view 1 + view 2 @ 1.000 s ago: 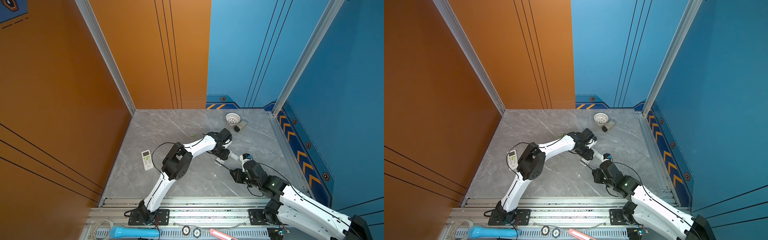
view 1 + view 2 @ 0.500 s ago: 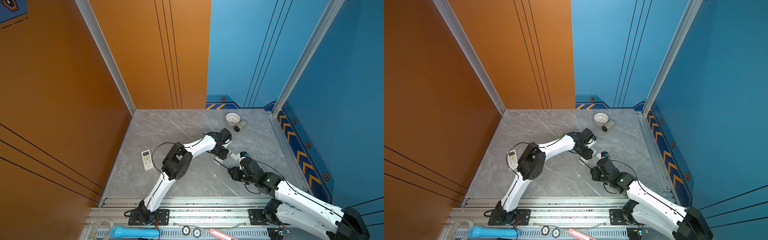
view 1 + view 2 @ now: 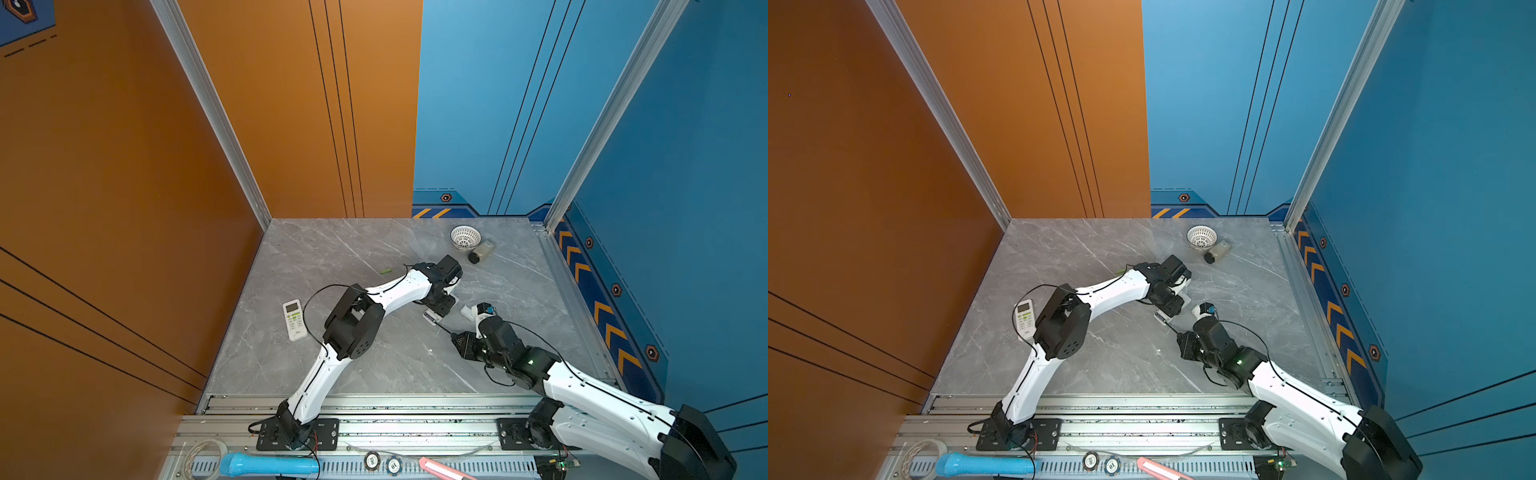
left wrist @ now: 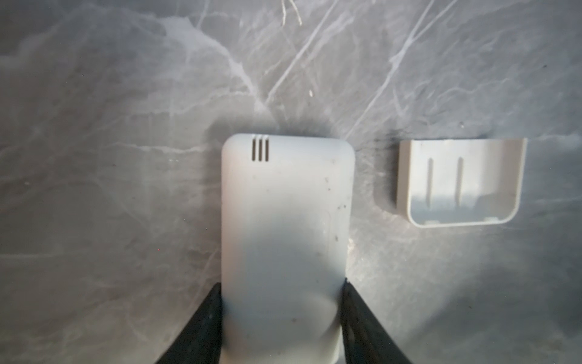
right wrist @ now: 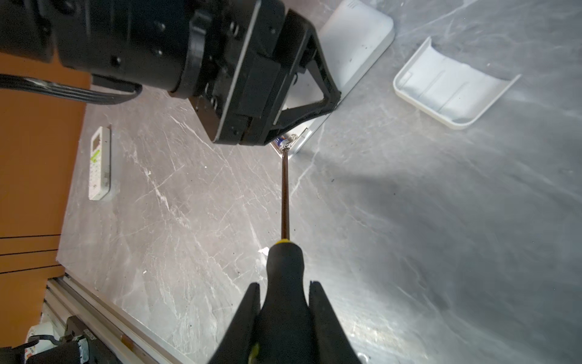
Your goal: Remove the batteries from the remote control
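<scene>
Lying back up at the centre of the grey marbled surface (image 3: 332, 257): one white remote control (image 4: 286, 220), with vent slits at the end away from the hand.
- Left hand (image 4: 282, 285): clamped across the remote control's width, a black finger (image 4: 208, 315) pressed to each long edge.
- Battery compartment: uncovered, at the end toward the right arm. A bluish battery (image 5: 279, 141) is glimpsed inside, mostly hidden beneath the left hand.
- Cover (image 4: 459, 182): white, rectangular, inner side up showing two ribs. It lies on the surface just beside the remote control, not touching it.
- Screwdriver (image 5: 285, 258): black handle with yellow, long dark shaft. The handle is clenched in the right hand (image 5: 285, 285), and the tip sits at the edge of the open compartment, by a metal contact.
- Light green battery (image 3: 385, 271): loose on the surface behind the left arm, well apart from the remote control.
- Second remote (image 3: 295, 320): white, display and green buttons up, at the left side of the surface.
- Basket (image 3: 466, 237): white, perforated, near the far right corner.
- Small bottle (image 3: 482, 250): on its side just beside the basket.
</scene>
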{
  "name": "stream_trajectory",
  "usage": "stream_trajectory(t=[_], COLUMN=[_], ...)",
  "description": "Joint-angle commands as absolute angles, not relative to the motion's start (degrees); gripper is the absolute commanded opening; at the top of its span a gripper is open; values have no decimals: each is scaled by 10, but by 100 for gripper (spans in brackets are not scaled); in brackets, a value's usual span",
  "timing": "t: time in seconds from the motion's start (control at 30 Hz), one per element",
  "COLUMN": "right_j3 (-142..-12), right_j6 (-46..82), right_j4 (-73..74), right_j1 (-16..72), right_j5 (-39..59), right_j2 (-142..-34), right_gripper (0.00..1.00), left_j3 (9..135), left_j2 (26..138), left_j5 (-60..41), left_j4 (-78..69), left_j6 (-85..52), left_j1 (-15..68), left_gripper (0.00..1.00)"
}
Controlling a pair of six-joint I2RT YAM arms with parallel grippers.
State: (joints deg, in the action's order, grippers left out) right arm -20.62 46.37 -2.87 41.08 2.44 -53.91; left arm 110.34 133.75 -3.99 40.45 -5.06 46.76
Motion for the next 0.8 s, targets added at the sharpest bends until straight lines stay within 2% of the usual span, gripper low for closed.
stream_trajectory(t=[0.0, 0.23, 0.77], right_j3=[-152, -100, -90], right_j6=[456, 455, 454], right_j4=[98, 126, 221], right_j1=[410, 386, 381], right_j5=[66, 82, 108], right_j2=[-542, -488, -500], right_gripper=[0, 0, 0], left_j3=[1106, 1105, 1107], left_j2=[1350, 1350, 1354], left_j5=[-152, -162, -170], left_j4=[412, 413, 412], left_j6=[-86, -84, -88], left_j1=[498, 495, 499], left_gripper=[0, 0, 0])
